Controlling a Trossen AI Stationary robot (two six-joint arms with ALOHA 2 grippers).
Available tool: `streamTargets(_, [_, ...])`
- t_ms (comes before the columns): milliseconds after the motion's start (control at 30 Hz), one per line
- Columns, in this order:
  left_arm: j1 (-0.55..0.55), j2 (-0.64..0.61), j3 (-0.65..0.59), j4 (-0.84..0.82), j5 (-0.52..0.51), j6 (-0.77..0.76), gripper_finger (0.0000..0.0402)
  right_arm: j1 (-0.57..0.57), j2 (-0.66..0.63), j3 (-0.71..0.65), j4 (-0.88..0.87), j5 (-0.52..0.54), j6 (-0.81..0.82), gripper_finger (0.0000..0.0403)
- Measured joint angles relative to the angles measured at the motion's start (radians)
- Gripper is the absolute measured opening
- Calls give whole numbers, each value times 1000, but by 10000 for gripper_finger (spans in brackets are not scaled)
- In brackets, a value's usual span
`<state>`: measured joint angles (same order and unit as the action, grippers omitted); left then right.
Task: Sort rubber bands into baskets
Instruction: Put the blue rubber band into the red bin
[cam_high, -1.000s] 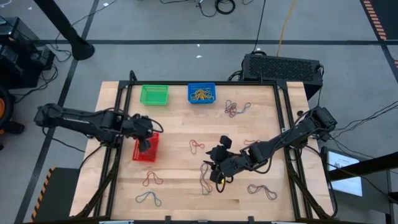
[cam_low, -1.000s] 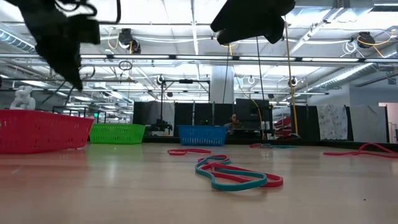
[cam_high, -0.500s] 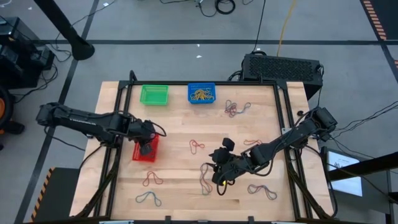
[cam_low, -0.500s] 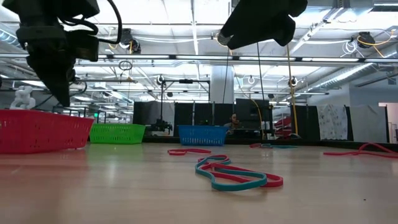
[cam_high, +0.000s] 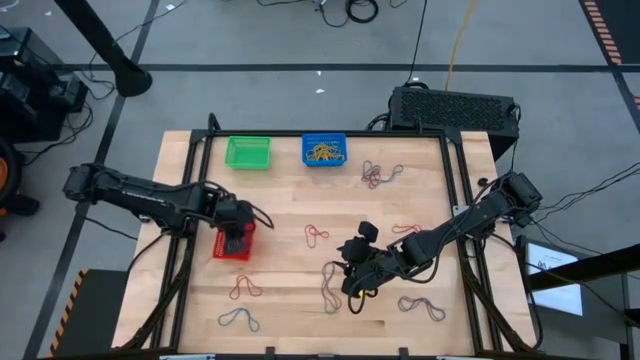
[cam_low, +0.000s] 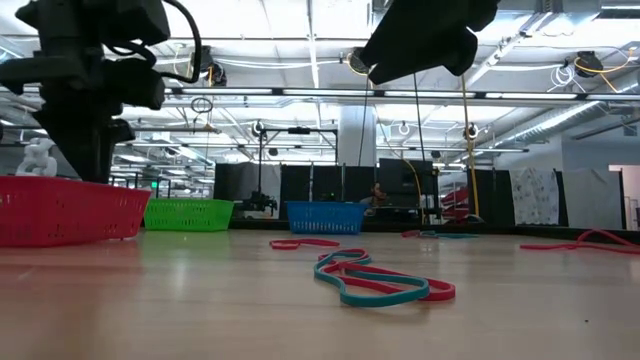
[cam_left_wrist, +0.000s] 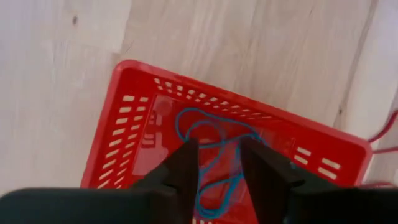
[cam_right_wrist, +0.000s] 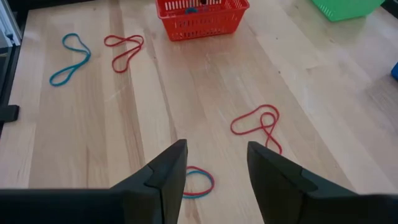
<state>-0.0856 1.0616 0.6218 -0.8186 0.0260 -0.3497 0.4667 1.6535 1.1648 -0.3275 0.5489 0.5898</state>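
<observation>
My left gripper (cam_high: 237, 240) hangs over the red basket (cam_high: 230, 246) at the table's left, pointing steeply down with its fingers apart (cam_left_wrist: 219, 146). A blue rubber band (cam_left_wrist: 211, 134) lies loose on the floor of the red basket (cam_left_wrist: 124, 112), below and between those fingers. My right gripper (cam_high: 352, 285) stands open (cam_right_wrist: 214, 152) above the table's middle, over a blue and red band pair (cam_right_wrist: 199, 183). More bands lie flat on the wood: a red one (cam_high: 316, 235) and a blue-grey one (cam_high: 238, 320). The green basket (cam_high: 248, 152) and the blue basket (cam_high: 324, 150) stand at the far edge.
Yellow bands fill the blue basket. Loose bands lie at the far right (cam_high: 380, 175), the near right (cam_high: 420, 305) and near the front left (cam_high: 244, 290). A black box (cam_high: 455, 108) sits beyond the far right corner. Bare wood lies between the baskets and the red band.
My left gripper has sunk toward the red basket and tipped to point more steeply down; in the low view its fingers now reach behind the basket's rim.
</observation>
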Motion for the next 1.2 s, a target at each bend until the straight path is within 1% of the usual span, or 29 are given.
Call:
streamTargets(100, [0, 15, 12, -2, 0, 45, 152, 0, 0, 0, 0, 0, -1, 160])
streamTargets(200, [0, 18, 46, -2, 0, 98, 168, 0, 0, 0, 0, 0, -3, 160])
streamTargets(333, [0, 18, 105, -22, 0, 130, 173, 0, 0, 0, 0, 0, -7, 160])
streamTargets(500, [1, 18, 202, -86, -10, 183, 173, 0, 0, 0, -16, 0, -7, 160])
streamTargets(567, [1, 18, 235, -93, -40, 207, 173, 0, 0, 0, -39, 0, -2, 160])
streamTargets(667, [5, 19, 267, -66, -127, 259, 173, 0, 0, 0, -74, 1, 2, 160])
streamTargets(700, [13, 23, 270, -44, -154, 285, 173, 0, 0, 0, -85, 1, 8, 160])
streamTargets(767, [45, 38, 271, 6, -169, 342, 173, 0, 0, 0, -107, 1, 22, 160])
streamTargets(833, [89, 68, 271, 66, -163, 401, 173, -1, 0, 0, -134, 1, 44, 160])
streamTargets(933, [169, 135, 271, 189, -129, 502, 173, -8, 0, 0, -196, 1, 70, 160])
streamTargets(1000, [224, 191, 270, 309, -81, 567, 173, -9, 0, 0, -259, 1, 113, 160])
streamTargets(1067, [279, 253, 280, 424, -5, 604, 173, -10, 0, 0, -340, -4, 214, 160])
streamTargets(1133, [322, 326, 312, 538, 73, 619, 173, -8, 0, 0, -436, -17, 317, 160])
streamTargets(1200, [353, 413, 369, 634, 129, 620, 173, 5, 0, 0, -536, -35, 413, 160])
